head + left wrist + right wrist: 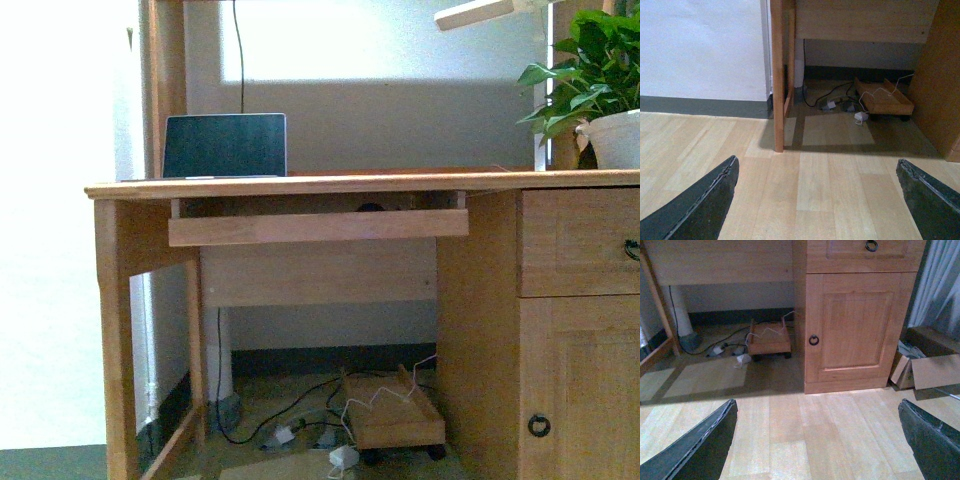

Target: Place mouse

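In the front view neither arm showed. A low dark hump, probably the mouse [371, 207], sat near centre frame, barely peeking over the front board of the pull-out tray [318, 226] under the desk top [300, 185]. The laptop [224, 146] stood open at upper left.

The mouse lay in a shallow slot, so a reach could have struck the desk edge or nudged the mouse deeper, out of sight.

In the left wrist view the left gripper [816, 164] hung over bare floor, fingers spread wide with nothing between them. It faced the desk leg [777, 75] and loose cables [825, 95]. Rising from so low, it might have clipped the tray's underside.

In the right wrist view the right gripper [816, 405] was likewise spread and empty before the cabinet door [855, 325]. No mouse showed, so aiming from here would have been blind.
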